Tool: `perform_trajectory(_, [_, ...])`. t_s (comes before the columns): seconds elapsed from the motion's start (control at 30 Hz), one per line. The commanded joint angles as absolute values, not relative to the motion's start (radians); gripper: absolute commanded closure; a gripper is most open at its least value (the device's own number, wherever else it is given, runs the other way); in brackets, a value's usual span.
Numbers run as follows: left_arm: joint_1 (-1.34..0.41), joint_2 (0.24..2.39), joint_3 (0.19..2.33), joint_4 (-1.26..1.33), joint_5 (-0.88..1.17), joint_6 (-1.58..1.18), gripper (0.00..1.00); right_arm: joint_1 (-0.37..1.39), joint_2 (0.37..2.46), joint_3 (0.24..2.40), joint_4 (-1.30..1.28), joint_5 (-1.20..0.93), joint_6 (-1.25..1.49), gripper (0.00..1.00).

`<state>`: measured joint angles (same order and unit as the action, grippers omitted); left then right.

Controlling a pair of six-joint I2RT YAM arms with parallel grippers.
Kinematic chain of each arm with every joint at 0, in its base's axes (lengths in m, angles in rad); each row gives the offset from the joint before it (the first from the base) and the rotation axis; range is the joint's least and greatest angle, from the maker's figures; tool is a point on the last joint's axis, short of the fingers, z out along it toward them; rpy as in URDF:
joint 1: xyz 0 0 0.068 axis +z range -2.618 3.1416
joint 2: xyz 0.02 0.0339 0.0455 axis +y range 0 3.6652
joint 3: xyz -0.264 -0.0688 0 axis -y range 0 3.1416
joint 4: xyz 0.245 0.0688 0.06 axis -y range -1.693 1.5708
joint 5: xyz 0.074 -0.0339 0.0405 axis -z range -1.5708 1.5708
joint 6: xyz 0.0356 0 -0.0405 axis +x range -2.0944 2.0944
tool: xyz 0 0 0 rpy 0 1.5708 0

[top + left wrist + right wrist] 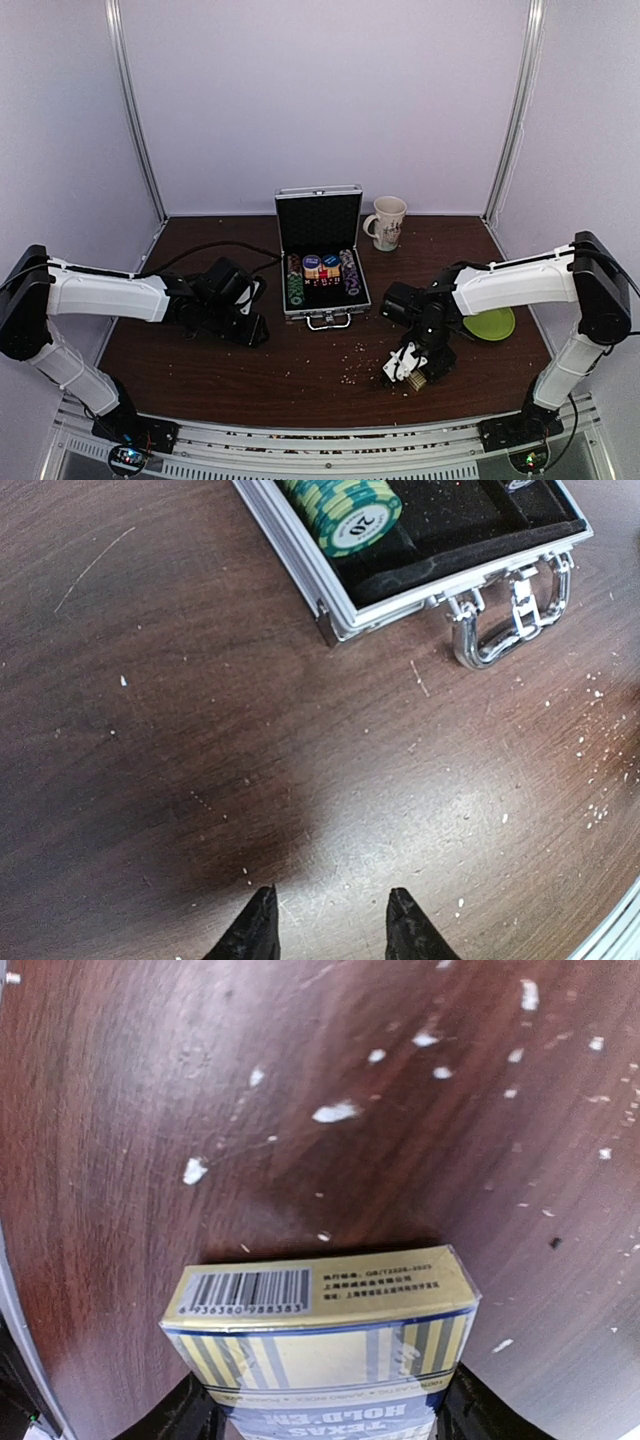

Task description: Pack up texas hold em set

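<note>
Card box (320, 1330) is low in the right wrist view. Right hand (330, 1418) is clamped on it, a dark finger against each side. Can't tell whether the box rests on the desk (150, 1110) or hangs just above it.

Print on the box: "TEXAS HOLD'EM" upside-down on the blue face, barcode plus small Chinese text on the tan end. Digits are too small to trust.

Top view: hand and box are at 5 o'clock from the case (320, 262), well apart. Case is open, lid upright, handle (500, 630) toward the arms. Chips (345, 510) are rowed along its left side, green and cream, end one reads "20". More chips along the right side.

Left hand (333, 928) is released, fingers apart, nothing between, over bare desk at 8 o'clock from the case.

Mug (386, 222) is at 3 o'clock of the lid, just beside it. Green plate (490, 323) is at 3 o'clock from the right hand, partly under that arm. White specks (335, 1112) are scattered on the desk.
</note>
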<state>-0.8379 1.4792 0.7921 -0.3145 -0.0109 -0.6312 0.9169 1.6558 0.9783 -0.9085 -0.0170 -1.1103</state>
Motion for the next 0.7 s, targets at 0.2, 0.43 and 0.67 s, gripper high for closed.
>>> perform_trajectory(0.2, [-0.841, 1.421, 0.746, -0.287, -0.019, -0.648, 0.62, 0.917, 1.743, 1.374, -1.105, 0.008, -0.986, 0.45])
perform_trajectory(0.43, [-0.841, 1.353, 0.703, -0.294, -0.055, -0.657, 0.62, 0.907, 1.95, 1.759, -1.138, 0.081, -0.829, 0.47])
perform_trajectory(0.67, [-0.84, 1.319, 0.678, -0.301, -0.072, -0.656, 0.61, 0.907, 2.138, 2.012, -1.068, 0.203, -0.746, 0.47])
